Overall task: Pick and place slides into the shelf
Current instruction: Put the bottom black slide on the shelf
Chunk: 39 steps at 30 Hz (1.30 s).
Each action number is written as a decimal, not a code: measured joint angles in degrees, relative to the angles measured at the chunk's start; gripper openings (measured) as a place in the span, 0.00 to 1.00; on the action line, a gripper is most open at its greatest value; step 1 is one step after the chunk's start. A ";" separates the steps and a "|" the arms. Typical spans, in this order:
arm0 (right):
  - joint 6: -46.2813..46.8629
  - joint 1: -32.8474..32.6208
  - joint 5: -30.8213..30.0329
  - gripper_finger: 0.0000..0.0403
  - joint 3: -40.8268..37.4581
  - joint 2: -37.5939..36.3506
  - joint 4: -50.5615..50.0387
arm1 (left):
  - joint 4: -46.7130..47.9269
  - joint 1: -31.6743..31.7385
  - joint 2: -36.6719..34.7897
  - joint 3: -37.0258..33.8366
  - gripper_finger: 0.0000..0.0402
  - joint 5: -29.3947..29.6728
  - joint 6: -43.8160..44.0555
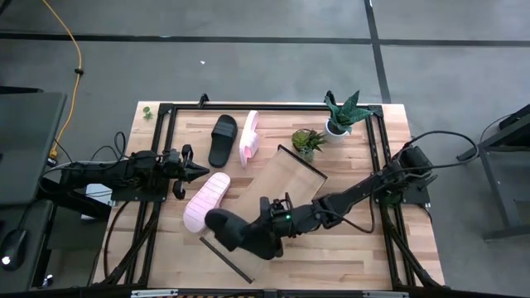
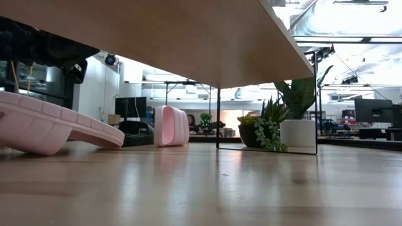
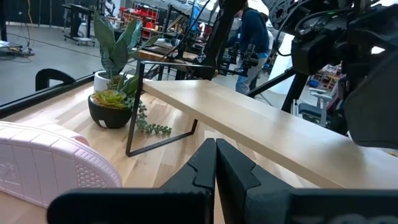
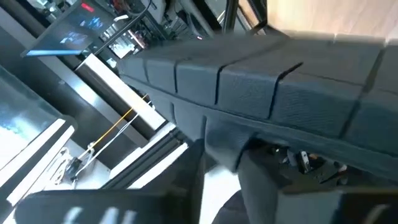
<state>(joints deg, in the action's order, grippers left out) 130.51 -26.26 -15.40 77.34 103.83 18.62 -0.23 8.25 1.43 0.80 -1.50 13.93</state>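
A black slide (image 1: pixel 225 224) is in my right gripper (image 1: pixel 262 228), above the left edge of the shelf (image 1: pixel 286 186), a light-wood board on a thin black frame lying slantwise across the table. One pink slide (image 1: pixel 207 200) lies flat beside the shelf; it also shows in the low view (image 2: pixel 56 129). A second black slide (image 1: pixel 223 139) lies flat near the far edge. Next to it the other pink slide (image 1: pixel 248 136) stands on its side. My left gripper (image 1: pixel 197 171) is shut and touches nothing, just left of the flat pink slide (image 3: pixel 50 165). My right gripper is shut on the black slide at its right-hand end (image 1: pixel 247 229), coming level from the table's right. The slide sticks out leftward from the fingers, lifted clear of the table. In the right wrist view its ribbed surface (image 4: pixel 249 87) hides where the fingers meet it.
Two potted plants (image 1: pixel 341 116) (image 1: pixel 308 141) stand by the shelf's far end. A black metal frame (image 1: pixel 166 112) runs round the tabletop. The shelf's thin leg (image 2: pixel 218 116) stands under the board, with open space beneath. Bare wood lies near the table's right edge.
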 joint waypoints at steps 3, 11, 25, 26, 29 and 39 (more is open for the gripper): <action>0.31 0.21 0.48 0.28 0.00 -0.02 0.02 | 0.00 -0.01 0.00 0.00 0.00 0.00 0.02; 0.72 0.12 2.04 0.30 0.00 -0.02 -0.49 | 0.02 -0.02 0.00 0.02 0.00 0.00 0.04; -19.18 0.13 -2.32 0.25 0.00 -0.39 3.60 | 0.02 -0.02 0.00 0.01 0.00 -0.01 0.05; -21.41 0.16 -1.95 0.24 0.02 -0.44 4.14 | 0.00 0.00 0.00 0.00 0.00 0.00 0.05; -28.20 0.22 0.06 0.22 1.11 -0.46 3.46 | 0.00 0.00 0.00 0.00 0.00 0.00 0.04; -55.80 5.44 14.52 0.19 20.43 -0.46 -41.44 | 0.00 -0.02 -0.02 0.01 0.00 -0.42 3.33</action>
<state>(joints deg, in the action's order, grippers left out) 74.71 -20.82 -0.89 97.77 103.37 -22.82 -0.23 8.23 1.41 0.81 -1.91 17.26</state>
